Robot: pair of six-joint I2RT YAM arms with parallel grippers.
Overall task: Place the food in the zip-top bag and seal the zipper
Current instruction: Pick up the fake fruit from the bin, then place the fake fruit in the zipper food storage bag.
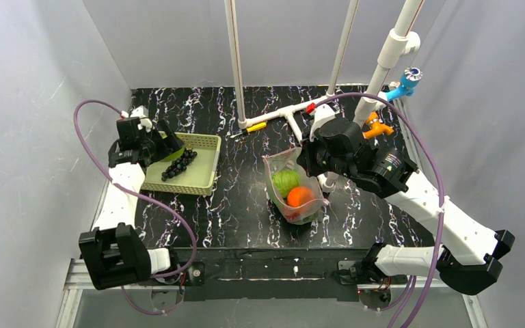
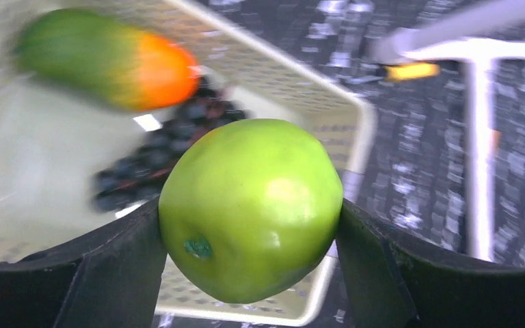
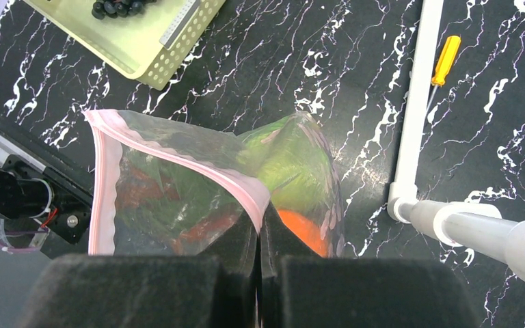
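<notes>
My left gripper (image 2: 249, 266) is shut on a green apple (image 2: 249, 208) and holds it above the pale green basket (image 1: 205, 171). In the top view it (image 1: 152, 147) is over the basket's left end. My right gripper (image 3: 260, 222) is shut on the pink zipper strip (image 3: 198, 164) of the clear zip-top bag (image 1: 294, 188), holding its mouth up and open. Inside the bag lie a green leafy piece (image 1: 285, 181), an orange (image 1: 300, 197) and a red piece at the bottom. A green-and-orange fruit (image 2: 109, 58), blurred, lies in the basket.
A bunch of dark grapes (image 1: 180, 164) lies in the basket. A white pipe frame (image 1: 290, 113) stands on the black marbled table, with a yellow-handled screwdriver (image 1: 254, 128) beside it. White walls close the left, back and right sides.
</notes>
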